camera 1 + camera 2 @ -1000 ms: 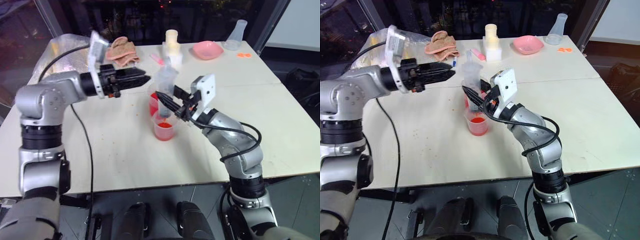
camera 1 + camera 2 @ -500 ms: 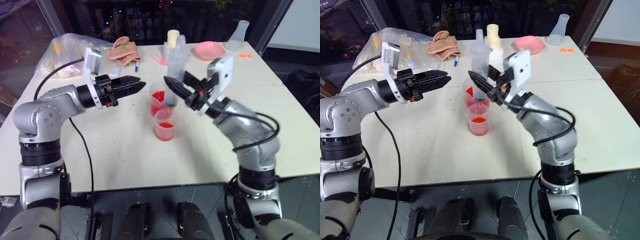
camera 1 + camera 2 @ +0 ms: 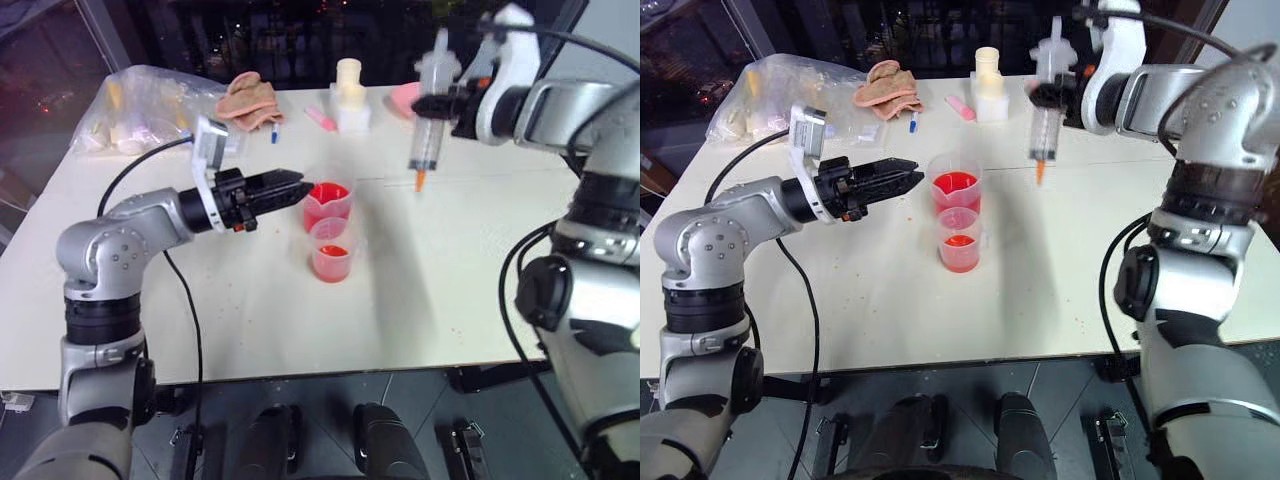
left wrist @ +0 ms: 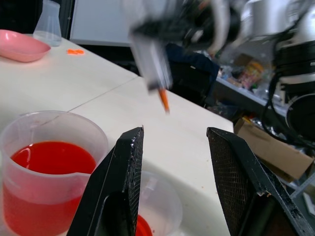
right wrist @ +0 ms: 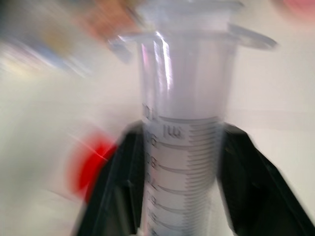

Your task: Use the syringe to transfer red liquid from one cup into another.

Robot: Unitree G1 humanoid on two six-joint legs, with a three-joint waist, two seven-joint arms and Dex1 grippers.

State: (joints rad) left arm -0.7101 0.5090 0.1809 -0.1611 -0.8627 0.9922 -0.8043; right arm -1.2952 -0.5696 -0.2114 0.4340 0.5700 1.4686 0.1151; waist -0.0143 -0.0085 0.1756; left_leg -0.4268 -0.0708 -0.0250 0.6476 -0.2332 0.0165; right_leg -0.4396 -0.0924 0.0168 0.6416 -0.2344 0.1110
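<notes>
Left tool level, fingers parted, right tool raised, clamped

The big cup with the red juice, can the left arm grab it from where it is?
Probably yes. The left tool is open, pointing at the spouted beaker, with nothing between them; the syringe is off to the side.

On the table the beaker stands just behind the smaller cup, the two touching or nearly so, near the middle. The left gripper lies just left of the beaker, pointing right. The syringe hangs upright in the right gripper, above the table, right of and behind both cups. At the far edge lie a cloth and a bag to the left, and a dish to the right.
</notes>
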